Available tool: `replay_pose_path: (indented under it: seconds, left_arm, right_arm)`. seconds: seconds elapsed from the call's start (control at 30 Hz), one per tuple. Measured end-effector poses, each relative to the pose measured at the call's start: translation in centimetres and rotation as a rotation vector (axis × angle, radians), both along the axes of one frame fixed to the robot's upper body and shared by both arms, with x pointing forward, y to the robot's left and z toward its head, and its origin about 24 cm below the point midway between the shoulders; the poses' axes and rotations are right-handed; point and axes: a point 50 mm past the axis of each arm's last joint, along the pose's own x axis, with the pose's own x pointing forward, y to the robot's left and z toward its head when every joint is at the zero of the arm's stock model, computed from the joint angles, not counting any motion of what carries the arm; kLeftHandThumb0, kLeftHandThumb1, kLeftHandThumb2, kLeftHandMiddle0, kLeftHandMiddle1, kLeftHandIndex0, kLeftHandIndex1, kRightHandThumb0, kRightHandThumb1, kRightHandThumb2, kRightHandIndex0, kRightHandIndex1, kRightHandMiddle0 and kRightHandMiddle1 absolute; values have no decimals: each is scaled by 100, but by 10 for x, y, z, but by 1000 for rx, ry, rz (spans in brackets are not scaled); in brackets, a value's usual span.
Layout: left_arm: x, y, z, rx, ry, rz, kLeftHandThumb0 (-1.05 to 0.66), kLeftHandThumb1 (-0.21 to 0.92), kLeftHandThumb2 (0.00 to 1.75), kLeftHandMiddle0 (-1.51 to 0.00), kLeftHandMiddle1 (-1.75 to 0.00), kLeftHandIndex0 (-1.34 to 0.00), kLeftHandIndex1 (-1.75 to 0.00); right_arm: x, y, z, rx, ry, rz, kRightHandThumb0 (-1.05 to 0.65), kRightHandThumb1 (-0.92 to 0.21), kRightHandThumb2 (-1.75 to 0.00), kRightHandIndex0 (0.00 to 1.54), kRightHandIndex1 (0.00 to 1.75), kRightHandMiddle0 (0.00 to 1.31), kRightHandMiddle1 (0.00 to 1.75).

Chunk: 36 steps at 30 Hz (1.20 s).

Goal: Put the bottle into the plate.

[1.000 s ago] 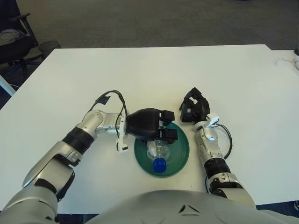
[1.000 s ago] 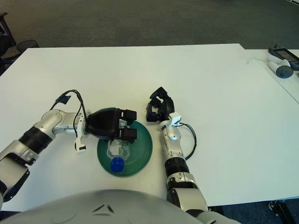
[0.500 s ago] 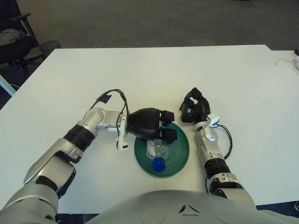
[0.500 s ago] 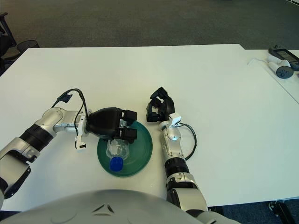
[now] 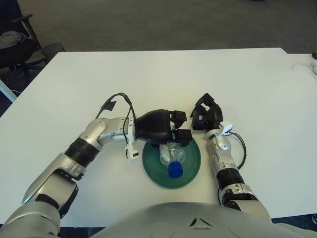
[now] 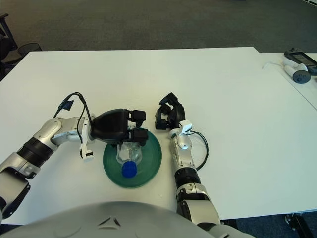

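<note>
White surface (image 5: 158,74), broad and rectangular. Green plate (image 5: 190,166) flat on it near the front edge. Right hand (image 5: 205,116) low just beside the plate's right rim, perhaps touching the surface. Small grey device with cable (image 6: 298,74) at the far right.

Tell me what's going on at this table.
The robot's left hand holds a clear bottle with a blue cap over a green plate. The bottle lies inside the plate's rim, cap toward the robot, and the fingers grip its far end. The right hand rests on the white table just right of the plate, holding nothing.
</note>
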Motion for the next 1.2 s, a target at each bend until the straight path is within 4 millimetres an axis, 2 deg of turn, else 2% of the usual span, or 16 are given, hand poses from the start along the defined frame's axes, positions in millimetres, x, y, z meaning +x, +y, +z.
replay_pose_path:
  seconds: [0.03,0.07,0.1,0.13,0.17,0.2,0.27,0.47,0.63,0.77,1.2]
  left_arm:
    - [0,0,-1,10,1,2,-34,82,58,-16,-103,-16,-147]
    - [1,1,-2,20,-3,4,-43,81,55,-15,-78,-10,-132]
    - [2,1,-4,32,-12,8,-47,82,54,-16,-67,-8,-124]
    - [2,2,-5,40,-23,11,-55,86,49,-15,-46,-5,-106]
    - [3,2,-7,50,-39,15,-60,88,46,-16,-33,-3,-94]
    - [3,3,-9,58,-59,23,-62,89,45,-16,-28,-3,-90]
    - [4,4,-10,57,-96,33,-69,91,46,-13,-14,-1,-67]
    - [4,7,-7,-21,-166,25,-81,92,63,-6,-2,0,-27]
    - [4,10,-6,-44,-190,15,-86,92,74,-2,0,0,-10]
    - [5,10,-6,-41,-203,7,-91,92,84,0,0,0,-2]
    - [9,14,-7,-34,-252,46,-98,92,97,0,0,0,0]
  right_arm:
    - [0,0,0,0,1,-2,0,-9,-156,82,166,55,175]
    - [0,0,0,-2,4,-5,0,-8,-156,83,165,55,175]
    - [0,0,0,-3,8,-9,0,-8,-156,83,164,55,175]
    - [0,0,0,-5,12,-13,0,-7,-157,84,164,56,175]
    - [0,0,-1,-7,16,-17,0,-6,-157,84,163,57,175]
    - [1,0,-1,-9,19,-22,0,-6,-158,85,163,57,175]
    - [1,0,0,-13,21,-31,0,-5,-158,85,163,58,175]
    - [1,1,0,-32,21,-41,0,-4,-158,87,160,59,175]
    - [0,2,0,-42,20,-46,0,-5,-158,87,159,59,175]
    - [0,3,0,-52,19,-51,0,-4,-158,87,159,60,175]
    - [-1,4,2,-81,14,-72,0,-2,-159,89,157,61,175]
